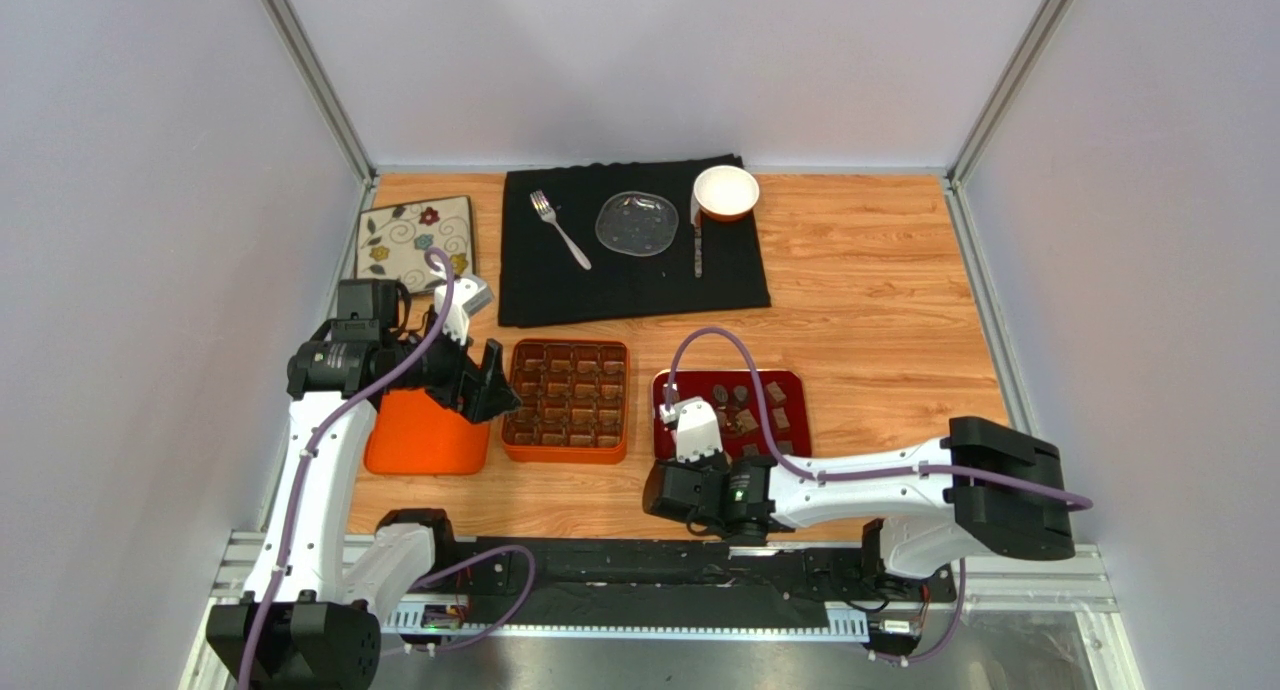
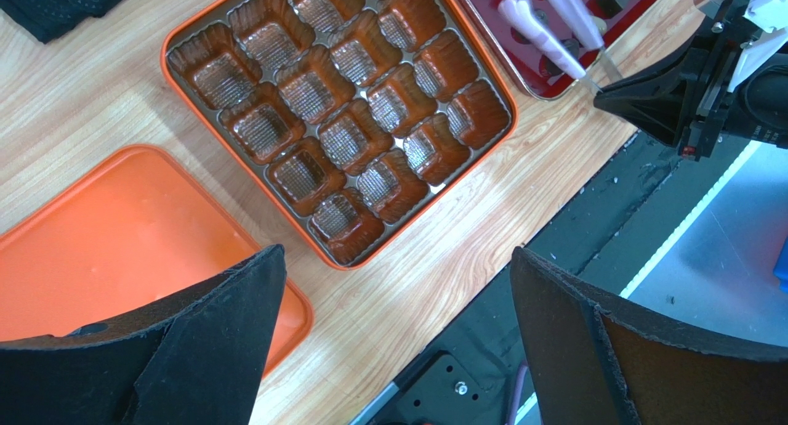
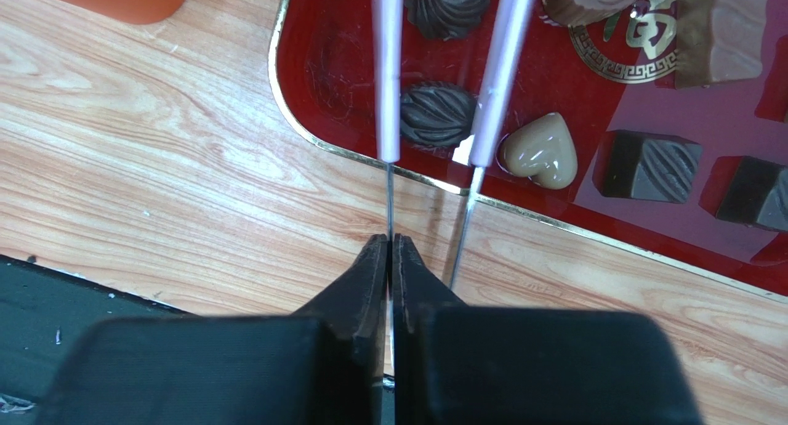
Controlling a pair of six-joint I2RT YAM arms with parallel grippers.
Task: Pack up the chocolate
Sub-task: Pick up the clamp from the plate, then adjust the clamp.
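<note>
Right pincer, clenched on tweezers straddling a ribbed oval chocolate by the red tray rim: probably light, brittle; pinch its flanks.

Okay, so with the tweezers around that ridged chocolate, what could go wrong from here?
The tweezers, clamped in the shut right gripper, straddle a rounded, ridged chocolate; it could slip out on lifting. Their right prong sits right beside the heart-shaped piece, which might get nudged. The rim of the red tray is close, so the piece might catch on it.
</note>
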